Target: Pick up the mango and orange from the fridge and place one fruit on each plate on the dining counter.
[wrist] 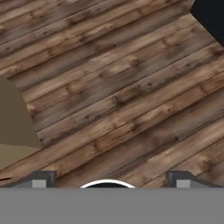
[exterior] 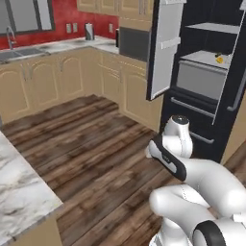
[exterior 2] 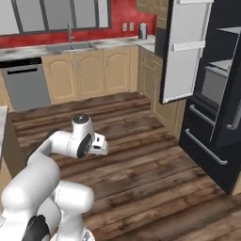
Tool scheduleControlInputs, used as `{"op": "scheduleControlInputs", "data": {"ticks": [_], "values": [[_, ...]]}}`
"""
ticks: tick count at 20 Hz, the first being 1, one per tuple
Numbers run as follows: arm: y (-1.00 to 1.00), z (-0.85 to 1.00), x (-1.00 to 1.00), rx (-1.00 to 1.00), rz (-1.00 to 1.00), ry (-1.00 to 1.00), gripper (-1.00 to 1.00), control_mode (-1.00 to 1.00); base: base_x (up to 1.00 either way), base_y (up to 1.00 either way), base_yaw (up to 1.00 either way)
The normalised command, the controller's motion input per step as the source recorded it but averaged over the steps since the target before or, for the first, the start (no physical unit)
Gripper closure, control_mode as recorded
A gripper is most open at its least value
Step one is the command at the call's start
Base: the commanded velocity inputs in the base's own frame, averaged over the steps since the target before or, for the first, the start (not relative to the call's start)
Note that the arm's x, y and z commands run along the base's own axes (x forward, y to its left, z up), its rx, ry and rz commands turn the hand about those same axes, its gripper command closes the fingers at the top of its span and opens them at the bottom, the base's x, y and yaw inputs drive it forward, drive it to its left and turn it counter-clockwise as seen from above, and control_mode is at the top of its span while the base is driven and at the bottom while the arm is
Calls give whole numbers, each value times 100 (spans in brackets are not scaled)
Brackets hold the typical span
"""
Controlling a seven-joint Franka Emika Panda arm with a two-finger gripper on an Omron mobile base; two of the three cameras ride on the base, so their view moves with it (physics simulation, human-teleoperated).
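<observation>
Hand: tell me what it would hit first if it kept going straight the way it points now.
The wooden floor. The hand points down at bare planks, its fingers wide apart with nothing between them. The way looks free down to the boards, though depth is hard to judge. The fridge lies off to one corner, outside that line.

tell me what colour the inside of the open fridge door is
White: the fridge door has a white lining with shelf rails, clearest in the right base view.

A dark wood plank floor [exterior: 96, 144] spans the frame's middle. At the upper left sit a sink [exterior 2: 70, 47], a red wall [exterior 2: 127, 12] and a grey dishwasher [exterior 2: 26, 84]; a silver kettle [exterior: 89, 31] stands top centre.
</observation>
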Motion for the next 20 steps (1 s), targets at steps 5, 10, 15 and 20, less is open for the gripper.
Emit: {"op": "scheduleControlInputs", "data": {"ticks": [5, 10, 15, 20], "values": [[0, 0, 0, 0, 0, 0, -100, 100, 62, 6, -33], [0, 0, 0, 0, 0, 0, -100, 100, 78, 4, -27], [0, 0, 0, 0, 0, 0, -100, 100, 92, 0, -27], [0, 0, 0, 0, 0, 0, -100, 100, 100, 2, -31]]}}
